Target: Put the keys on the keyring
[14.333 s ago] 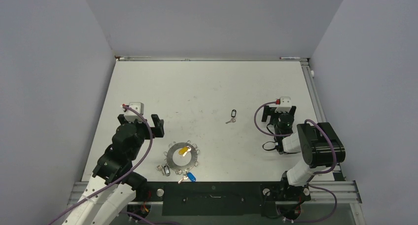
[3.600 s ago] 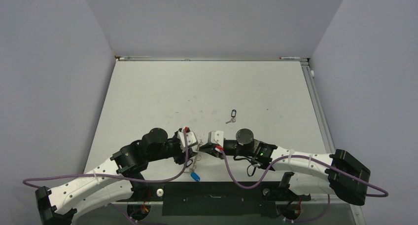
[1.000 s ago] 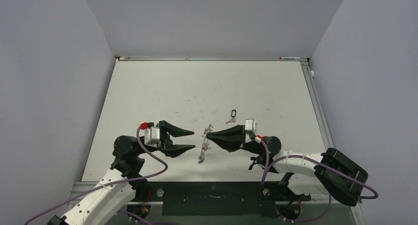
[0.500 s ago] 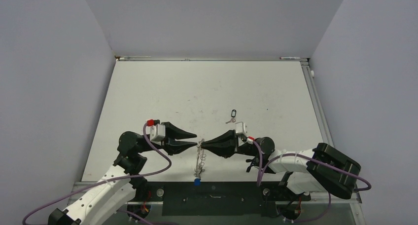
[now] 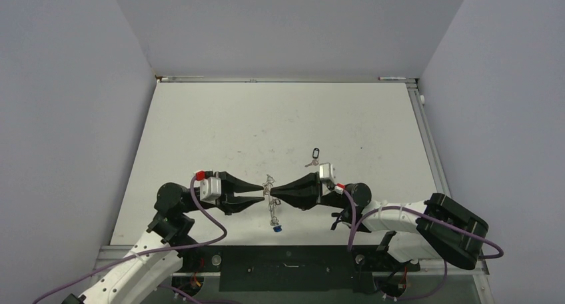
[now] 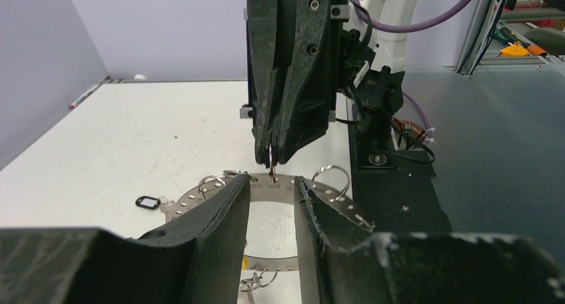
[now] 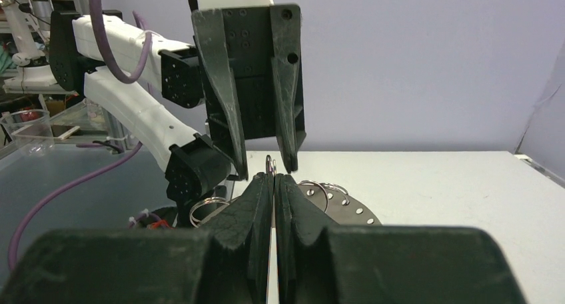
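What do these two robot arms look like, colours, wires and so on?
The left arm and right arm are white shells with black joints. A purple cable loops along each. The left gripper and right gripper are black, each with two long tapering fingers. Each wrist carries a small white camera box with a red plug.

table (image 5: pixel 220 124): white, scuffed | walls (image 5: pixel 286 31): grey, 3 sides | rail (image 5: pixel 420 111): right edge

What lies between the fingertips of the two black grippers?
The large flat silvery metal keyring, hanging from the right gripper, fingers shut; the top view shows it.
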Action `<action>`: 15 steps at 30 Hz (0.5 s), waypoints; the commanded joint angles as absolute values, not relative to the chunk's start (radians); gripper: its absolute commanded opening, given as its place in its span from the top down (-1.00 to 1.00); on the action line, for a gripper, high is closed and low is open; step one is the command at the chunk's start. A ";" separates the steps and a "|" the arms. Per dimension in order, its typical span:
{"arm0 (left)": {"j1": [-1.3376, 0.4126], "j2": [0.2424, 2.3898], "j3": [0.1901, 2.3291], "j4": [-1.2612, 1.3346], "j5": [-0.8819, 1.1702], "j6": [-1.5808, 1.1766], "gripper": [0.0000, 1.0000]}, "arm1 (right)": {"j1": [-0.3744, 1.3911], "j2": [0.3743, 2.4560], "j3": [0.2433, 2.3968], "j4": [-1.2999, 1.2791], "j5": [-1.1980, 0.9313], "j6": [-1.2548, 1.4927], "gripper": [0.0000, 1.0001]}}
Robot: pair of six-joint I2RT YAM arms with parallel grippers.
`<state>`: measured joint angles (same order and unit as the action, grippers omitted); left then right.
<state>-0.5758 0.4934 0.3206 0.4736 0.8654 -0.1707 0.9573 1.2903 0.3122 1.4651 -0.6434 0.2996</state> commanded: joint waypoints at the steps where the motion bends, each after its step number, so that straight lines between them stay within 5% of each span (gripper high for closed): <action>1: -0.587 0.511 0.363 0.461 0.863 -0.152 0.46 | 0.974 1.243 0.372 1.625 -0.650 0.274 0.89; 15: -0.594 0.483 0.361 0.462 0.850 -0.147 0.65 | 1.000 1.232 0.371 1.559 -0.628 0.222 0.89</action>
